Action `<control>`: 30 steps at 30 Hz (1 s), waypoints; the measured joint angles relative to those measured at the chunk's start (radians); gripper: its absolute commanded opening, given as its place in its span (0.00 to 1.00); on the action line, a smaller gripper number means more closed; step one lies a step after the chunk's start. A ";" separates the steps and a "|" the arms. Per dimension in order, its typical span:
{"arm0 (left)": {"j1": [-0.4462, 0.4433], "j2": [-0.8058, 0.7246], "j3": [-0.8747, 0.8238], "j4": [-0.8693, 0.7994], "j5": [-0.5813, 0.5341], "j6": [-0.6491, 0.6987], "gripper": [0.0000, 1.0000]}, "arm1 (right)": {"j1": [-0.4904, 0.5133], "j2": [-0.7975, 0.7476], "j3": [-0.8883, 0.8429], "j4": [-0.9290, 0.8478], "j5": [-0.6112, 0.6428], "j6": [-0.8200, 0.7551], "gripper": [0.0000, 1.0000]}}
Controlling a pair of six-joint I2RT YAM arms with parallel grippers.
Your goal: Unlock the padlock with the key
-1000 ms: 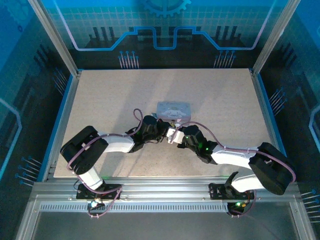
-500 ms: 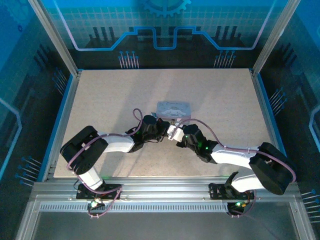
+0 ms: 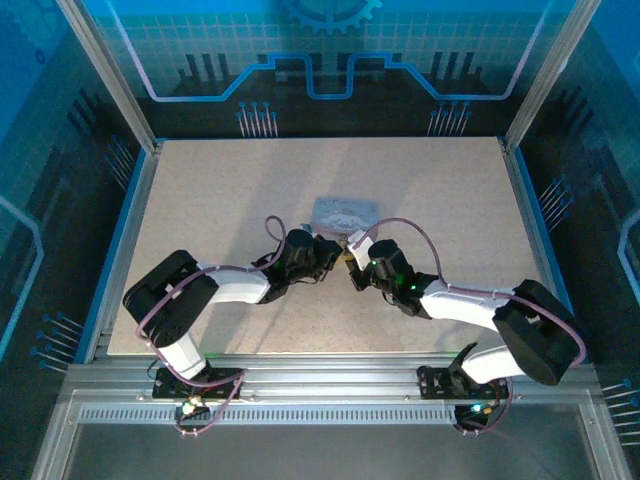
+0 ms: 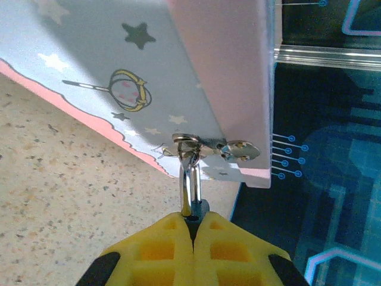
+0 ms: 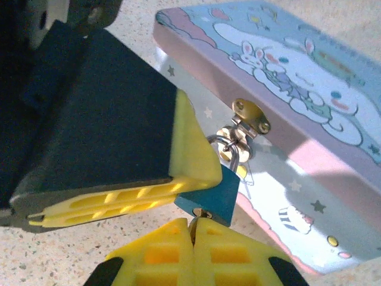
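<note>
Because the key (image 5: 201, 215) is a mere sliver pinched between the shut right fingers (image 5: 186, 245), with only its tip showing where it meets the underside of the padlock (image 5: 215, 192), the likeliest failure is that it rolls or slides in that grip when turned, instead of working the lock. How deep it sits in the keyway cannot be told, and a turn on a half-seated key could spring it out or bend it. The padlock hangs by its shackle (image 4: 189, 179) from the hasp (image 5: 250, 117) on the front of the tin (image 5: 286, 77), which rests on the bench (image 3: 200, 200). The left fingers (image 4: 178, 241) are clamped shut on the blue body, seemingly by one edge, so the body could pivot in the grip under the twist and spoil the alignment. Any pull from either arm would pass through the shackle and might drag or tip the tin. By count: one padlock, one key, one tin with one hasp, and two pairs of fingers, both closed and nearly meeting at the lock.
</note>
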 measured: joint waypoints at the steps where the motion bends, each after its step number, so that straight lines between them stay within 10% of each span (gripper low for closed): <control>1: 0.000 0.006 0.000 0.000 -0.001 0.000 0.00 | 0.000 0.009 0.000 0.002 -0.002 0.026 0.00; 30: 0.034 -0.180 -0.066 -0.146 0.002 0.140 0.64 | -0.115 0.126 -0.141 0.280 -0.218 0.669 0.00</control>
